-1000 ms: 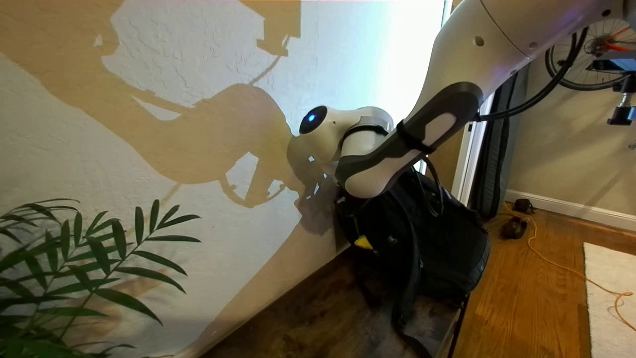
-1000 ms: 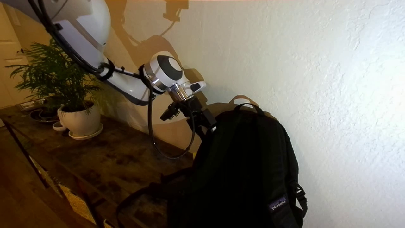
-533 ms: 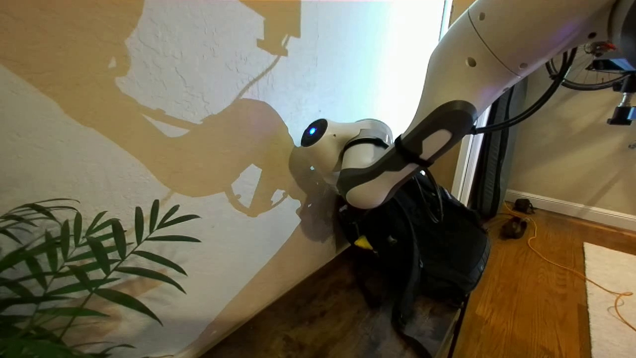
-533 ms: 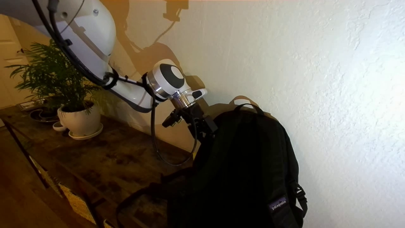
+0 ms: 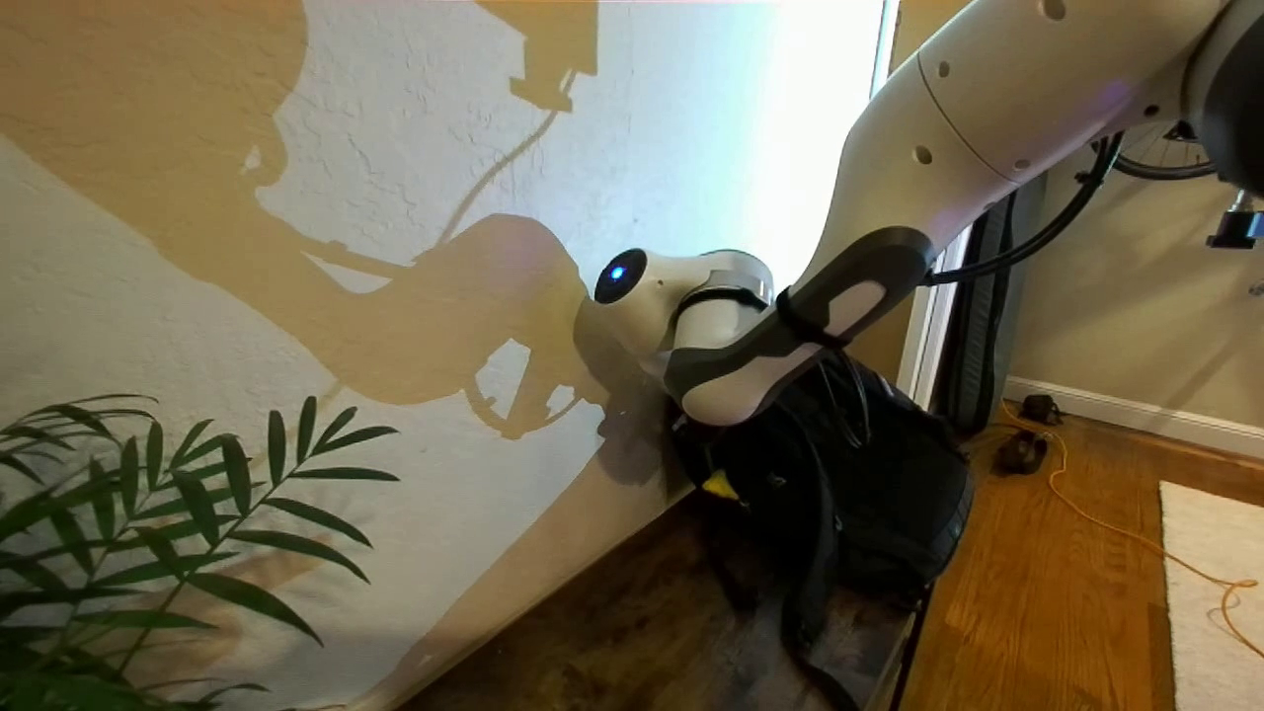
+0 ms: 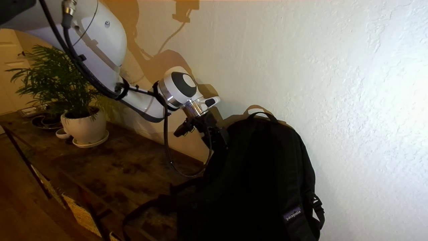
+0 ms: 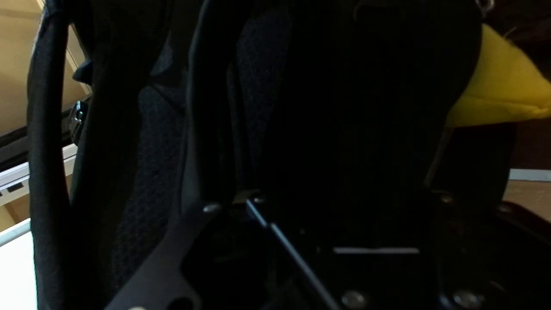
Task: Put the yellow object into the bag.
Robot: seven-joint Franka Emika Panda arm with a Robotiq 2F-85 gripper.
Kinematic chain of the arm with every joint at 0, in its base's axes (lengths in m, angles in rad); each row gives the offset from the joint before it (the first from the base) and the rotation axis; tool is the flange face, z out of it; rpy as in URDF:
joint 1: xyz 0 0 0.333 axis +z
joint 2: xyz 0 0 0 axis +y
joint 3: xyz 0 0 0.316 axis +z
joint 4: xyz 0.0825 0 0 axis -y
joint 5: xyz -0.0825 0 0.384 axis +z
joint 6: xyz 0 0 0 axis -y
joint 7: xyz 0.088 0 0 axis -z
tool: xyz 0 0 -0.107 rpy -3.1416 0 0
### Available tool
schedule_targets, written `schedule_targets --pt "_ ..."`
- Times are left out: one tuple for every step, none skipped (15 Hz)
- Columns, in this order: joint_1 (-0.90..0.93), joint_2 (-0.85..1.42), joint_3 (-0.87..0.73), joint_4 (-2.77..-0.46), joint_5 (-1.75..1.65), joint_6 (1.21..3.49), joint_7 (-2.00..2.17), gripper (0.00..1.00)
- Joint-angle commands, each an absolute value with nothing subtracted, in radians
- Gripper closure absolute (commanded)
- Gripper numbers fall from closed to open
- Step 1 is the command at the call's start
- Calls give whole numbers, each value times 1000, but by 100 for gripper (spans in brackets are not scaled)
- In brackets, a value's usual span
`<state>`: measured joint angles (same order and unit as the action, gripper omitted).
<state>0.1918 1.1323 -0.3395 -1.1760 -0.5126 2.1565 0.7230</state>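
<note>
Your pincer points down at a slant by the upper flank of the bag in an exterior view; whether it touches the black fabric, you cannot tell. Its tips sink into the dark, there and in the wrist view alike, but they stand apart. The yellow object shows at the right of your wrist view, off to one side of the pincer and partly covered by the bag's dark edge. In an exterior view you find it as a small patch at the edge of the bag near the wall; whether it sits in the bag or just beside it, you cannot tell. The bag stands upright on the dark tabletop, its top loop raised and a strap draped over the surface.
</note>
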Motion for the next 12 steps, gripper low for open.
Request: schedule_targets --pt "174 1140 -326 -1156 -492 2163 687 66" --pt "177 1133 -323 -1164 -489 2165 689 73" --pt "181 1123 -322 -1178 -488 2168 690 78" --pt "183 1114 -319 -1190 -487 2171 690 85" --pt "187 1100 -318 -1207 -487 2176 693 91" --pt "189 1086 -316 -1224 -486 2182 694 94" --pt "194 1068 -317 -1243 -488 2186 696 94" --pt "198 1053 -318 -1257 -489 2187 697 91" --pt "198 1037 -313 -1272 -487 2195 693 91" --pt "199 1025 -313 -1284 -487 2199 694 93" --pt "197 1005 -307 -1299 -482 2202 690 92" --pt "196 981 -300 -1319 -478 2207 686 92"
